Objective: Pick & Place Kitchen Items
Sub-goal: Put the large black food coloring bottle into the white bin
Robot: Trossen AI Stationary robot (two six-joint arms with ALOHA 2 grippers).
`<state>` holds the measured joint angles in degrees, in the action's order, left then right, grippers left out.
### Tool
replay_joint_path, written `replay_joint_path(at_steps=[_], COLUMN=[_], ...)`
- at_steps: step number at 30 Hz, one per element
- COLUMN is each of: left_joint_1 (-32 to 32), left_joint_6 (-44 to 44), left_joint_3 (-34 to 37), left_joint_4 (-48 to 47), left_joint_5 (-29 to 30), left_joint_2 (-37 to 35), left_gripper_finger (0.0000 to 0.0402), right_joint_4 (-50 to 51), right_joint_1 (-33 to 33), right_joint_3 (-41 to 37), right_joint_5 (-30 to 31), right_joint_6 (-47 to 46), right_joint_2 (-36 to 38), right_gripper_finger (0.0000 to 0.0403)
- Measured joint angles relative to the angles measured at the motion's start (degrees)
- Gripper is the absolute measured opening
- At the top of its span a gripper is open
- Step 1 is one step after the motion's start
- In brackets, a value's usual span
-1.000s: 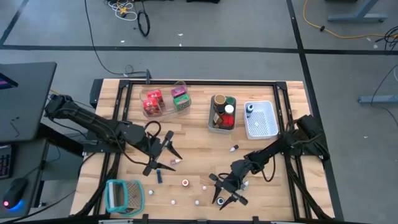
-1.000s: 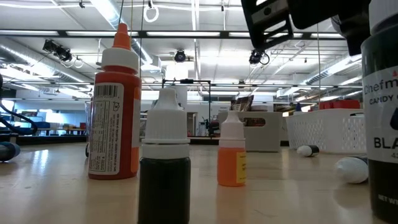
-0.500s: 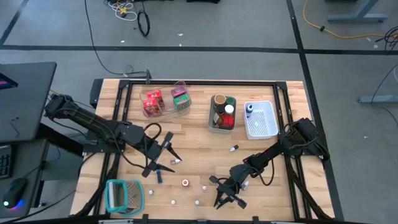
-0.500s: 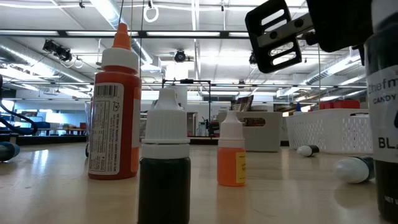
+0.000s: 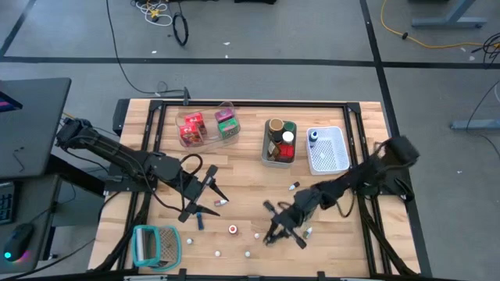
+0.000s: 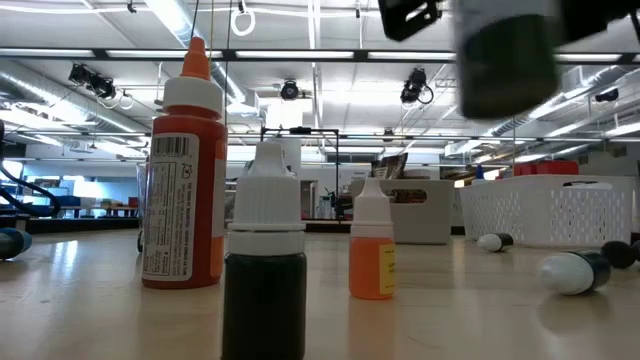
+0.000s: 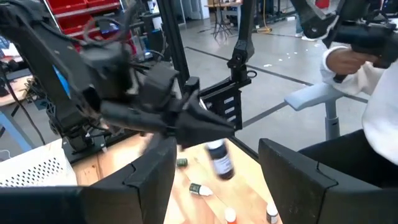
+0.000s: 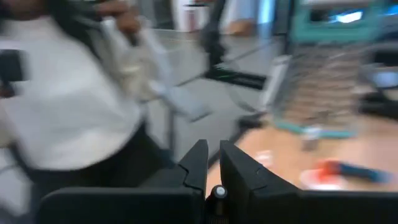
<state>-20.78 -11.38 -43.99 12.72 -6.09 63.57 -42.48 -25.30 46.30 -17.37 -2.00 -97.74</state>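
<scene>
Above your wooden table (image 5: 250, 176) hangs a small dark bottle (image 7: 219, 159) with a white label — pinched between the right gripper's (image 5: 275, 226) closed fingers, clear of the surface.

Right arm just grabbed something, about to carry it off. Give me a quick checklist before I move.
1. Grip: right gripper shut on the dark bottle, cap between its fingers in the right wrist view. Ok.
2. Lift: the low view shows the bottle in the air, off the table. Ok.
3. Bottle upright: it hangs tilted in the left wrist view. Not ok.
4. Other arm: left gripper open, over the table's left half, apart from the right arm. Ok.
5. Space in the white basket: mostly bare. Ok.
6. Person beyond the table: close by.
</scene>
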Motion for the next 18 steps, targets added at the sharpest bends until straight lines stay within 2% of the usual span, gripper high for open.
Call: replay_joint_path(at_steps=[4,6,12,16,18], left_joint_1=[0.00,0.00,0.00,0.00,0.00], left_joint_6=[0.14,0.17,0.07,0.02,0.00], left_joint_3=[-0.04,-0.04,-0.04,-0.04,-0.04], left_joint_4=[0.59,0.58,0.19,0.05,0.04], left_joint_5=[-0.13,-0.13,-0.13,-0.14,-0.13], left_joint_2=[0.00,0.00,0.00,0.00,0.00], left_gripper_finger=[0.0236,0.0236,0.0236,0.0236,0.0236], right_joint_4=[13.45,20.06,34.22,39.22,41.27], right_joint_1=[2.75,3.65,4.43,5.56,6.61], right_joint_3=[0.02,0.02,0.02,-0.80,-3.21], right_joint_5=[9.70,18.82,57.78,86.72,98.55], right_joint_6=[3.83,5.85,9.32,-0.03,-6.09], right_joint_2=[10.16,14.53,24.42,27.63,28.34], right_gripper_finger=[0.0032,0.0032,0.0037,0.0035,0.0035])
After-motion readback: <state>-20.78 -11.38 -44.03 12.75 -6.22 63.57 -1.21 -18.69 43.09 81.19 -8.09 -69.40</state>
